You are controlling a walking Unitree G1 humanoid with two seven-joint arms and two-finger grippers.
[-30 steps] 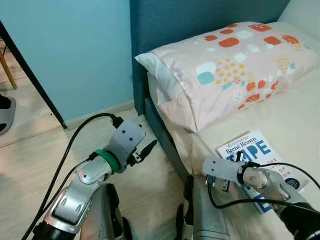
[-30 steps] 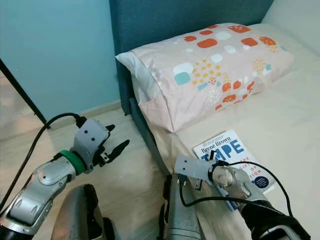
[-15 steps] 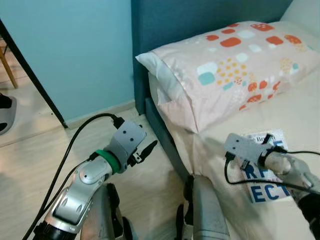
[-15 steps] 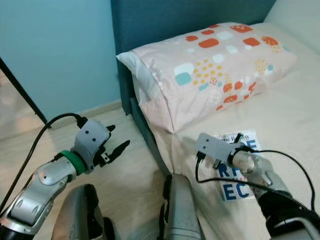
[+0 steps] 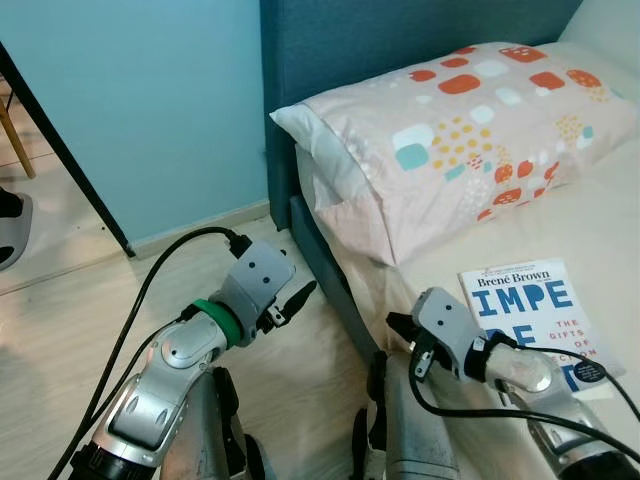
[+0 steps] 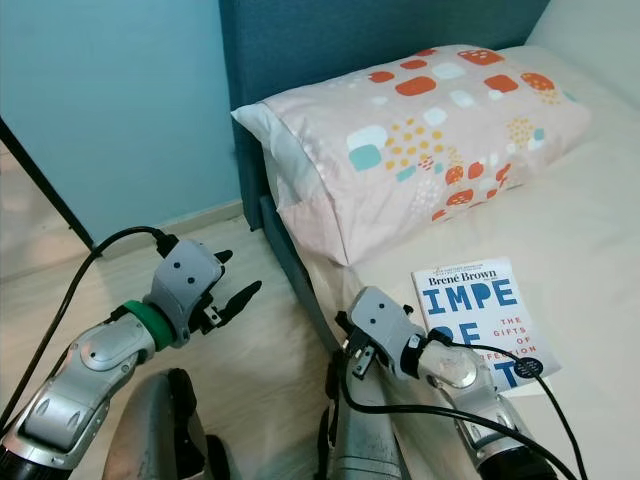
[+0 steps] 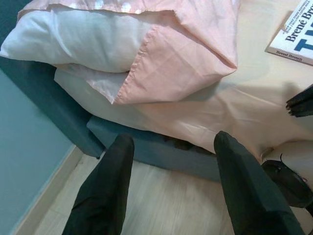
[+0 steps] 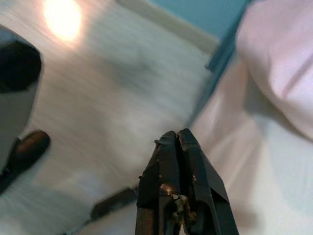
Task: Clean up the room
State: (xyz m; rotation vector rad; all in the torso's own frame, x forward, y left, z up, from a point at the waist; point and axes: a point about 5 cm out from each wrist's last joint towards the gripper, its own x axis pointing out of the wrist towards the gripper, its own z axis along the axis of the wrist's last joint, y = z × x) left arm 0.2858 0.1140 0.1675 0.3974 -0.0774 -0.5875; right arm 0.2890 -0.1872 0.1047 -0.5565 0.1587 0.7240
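A white book (image 5: 535,310) with blue lettering lies flat on the cream bed sheet (image 5: 600,230), just below a patterned pink pillow (image 5: 450,130). My right gripper (image 5: 398,324) hovers at the bed's edge, to the left of the book and apart from it. In the right wrist view its fingers (image 8: 176,147) are pressed shut with nothing between them. My left gripper (image 5: 296,298) hangs over the wooden floor beside the bed frame. It is open, and in the left wrist view its two black fingers (image 7: 117,166) stand well apart. A corner of the book (image 7: 298,34) also appears in that view.
The teal headboard (image 5: 400,30) and bed frame (image 5: 330,280) rise right of a blue wall (image 5: 150,100). A black slanted door frame (image 5: 60,150) and a shoe (image 5: 10,230) stand on the floor at the left. My own legs (image 5: 400,430) are below.
My right gripper has swung left from above the book to the bed's edge, leaving the cover uncovered. The book now lies turned a little squarer. The left arm has not moved.
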